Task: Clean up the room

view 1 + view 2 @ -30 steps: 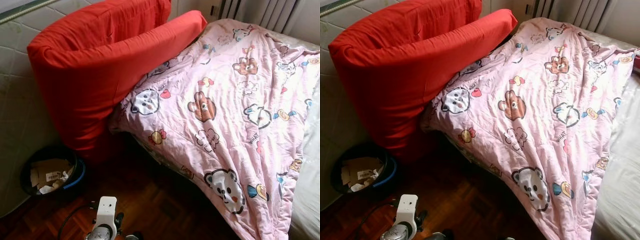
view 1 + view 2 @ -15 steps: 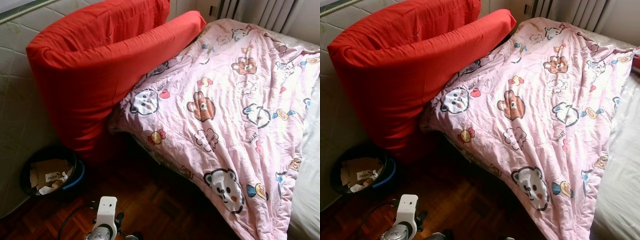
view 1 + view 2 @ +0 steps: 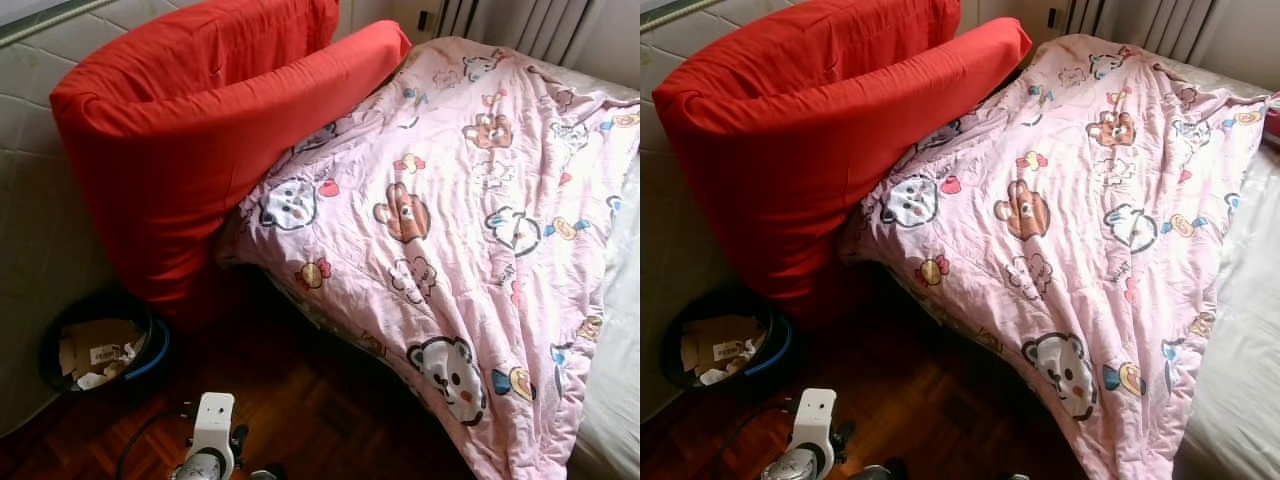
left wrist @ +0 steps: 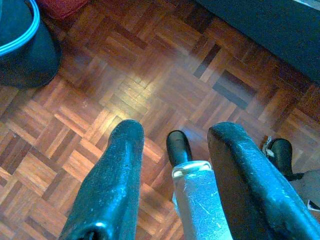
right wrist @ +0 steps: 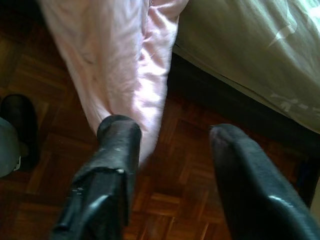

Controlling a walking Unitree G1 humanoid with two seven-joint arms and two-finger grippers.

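A pink quilt (image 3: pixel 450 220) printed with cartoon animals lies rumpled across the bed, and its near edge hangs over the side toward the floor. One big folded red cushion leans against the wall at the bed's head, overlapping the quilt's corner. My left gripper (image 4: pixel 176 129) hangs open above the parquet floor (image 4: pixel 100 100), with nothing between its fingers. My right gripper (image 5: pixel 173 128) is open just beside the hanging quilt edge (image 5: pixel 125 60), which reaches down past one fingertip; I cannot tell whether they touch. The left arm (image 3: pixel 212 425) shows at the bottom of the head view.
A black waste bin (image 3: pixel 100 345) with cardboard scraps stands on the floor by the wall, left of the cushion, also in view as the bin (image 4: pixel 20 45) near my left gripper. A bare mattress sheet (image 3: pixel 615 380) lies right of the quilt. Curtain folds (image 3: pixel 520 20) hang behind the bed.
The head view has drifted very slightly. Nothing in the scene but the quilt's near part has visibly moved.
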